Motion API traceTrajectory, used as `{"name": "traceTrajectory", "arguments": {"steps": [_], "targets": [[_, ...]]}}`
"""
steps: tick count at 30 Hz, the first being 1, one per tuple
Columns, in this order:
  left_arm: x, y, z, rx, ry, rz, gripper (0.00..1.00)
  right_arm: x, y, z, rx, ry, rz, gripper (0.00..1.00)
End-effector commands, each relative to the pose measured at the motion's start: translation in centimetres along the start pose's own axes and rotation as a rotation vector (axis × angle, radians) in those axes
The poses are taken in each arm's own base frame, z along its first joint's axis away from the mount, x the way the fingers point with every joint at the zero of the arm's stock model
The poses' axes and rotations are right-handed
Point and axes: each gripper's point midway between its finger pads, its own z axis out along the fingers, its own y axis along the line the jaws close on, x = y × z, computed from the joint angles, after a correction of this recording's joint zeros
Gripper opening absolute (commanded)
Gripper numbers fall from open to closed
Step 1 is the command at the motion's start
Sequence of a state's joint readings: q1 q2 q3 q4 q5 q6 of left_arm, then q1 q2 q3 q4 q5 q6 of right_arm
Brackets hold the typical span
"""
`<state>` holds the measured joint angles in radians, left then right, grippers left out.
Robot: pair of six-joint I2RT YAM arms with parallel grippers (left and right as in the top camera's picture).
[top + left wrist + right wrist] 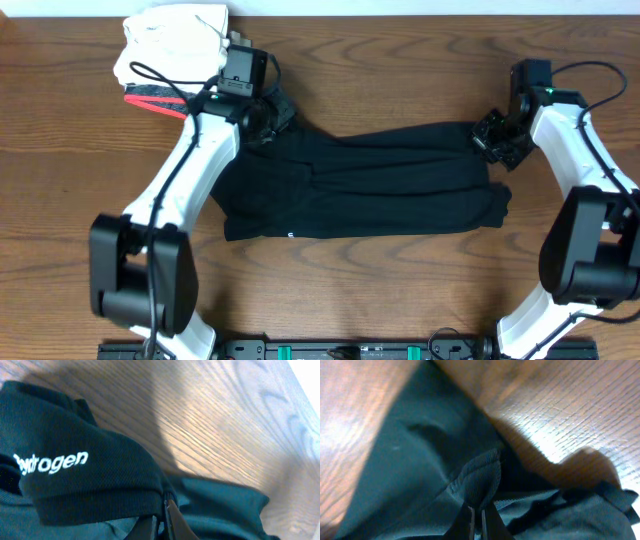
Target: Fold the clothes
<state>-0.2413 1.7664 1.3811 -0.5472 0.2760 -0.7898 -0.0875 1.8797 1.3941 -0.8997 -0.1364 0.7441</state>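
Pinching far-left corner of shirt (370,185) with left gripper (272,122), jaws clamped tight on fabric; same at far-right corner with right gripper (490,140). Spread across table (400,290), long axis left-right between both grips, bulk lying nearward of the jaws. Probably next: lifting far edge, drawing it nearward, both arms equally close.

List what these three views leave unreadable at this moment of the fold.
Overhead: the left arm hides the left gripper tips and part of the black shirt.
Left wrist: a fold hides the start of the white logo.
Right wrist: blur; which shirt edge the right gripper pinches is unclear.
Overhead: the folded stack is too small to count.
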Motion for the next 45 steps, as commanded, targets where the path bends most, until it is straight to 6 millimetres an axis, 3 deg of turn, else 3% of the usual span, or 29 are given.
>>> {"name": "traceTrajectory", "arguments": {"steps": [1, 11, 16, 27, 32, 45], "targets": [[-0.3, -0.8, -1.7, 0.02, -0.016, 0.059, 0.06, -0.7, 0.9, -2.3, -0.046, -0.042, -0.031, 0.02], [1.0, 0.6, -2.5, -0.036, 0.032, 0.076, 0.06, -0.1, 0.0, -2.5, -0.008, -0.03, -0.058, 0.02], [1.6, 1.4, -2.8, -0.065, 0.057, 0.072, 0.06, 0.2, -1.7, -2.6, 0.078, -0.028, -0.053, 0.02], [3.4, 2.6, -5.8, -0.107, 0.101, 0.1, 0.06, 0.5, -4.6, -3.2, 0.158, 0.011, -0.007, 0.01], [4.6, 3.7, -6.2, -0.152, 0.147, 0.085, 0.06, 0.2, -5.7, -3.9, 0.169, 0.012, 0.017, 0.01], [7.5, 6.6, -7.5, -0.272, 0.274, 0.067, 0.06, 2.0, -8.3, -4.7, 0.282, 0.081, 0.003, 0.01]]}}
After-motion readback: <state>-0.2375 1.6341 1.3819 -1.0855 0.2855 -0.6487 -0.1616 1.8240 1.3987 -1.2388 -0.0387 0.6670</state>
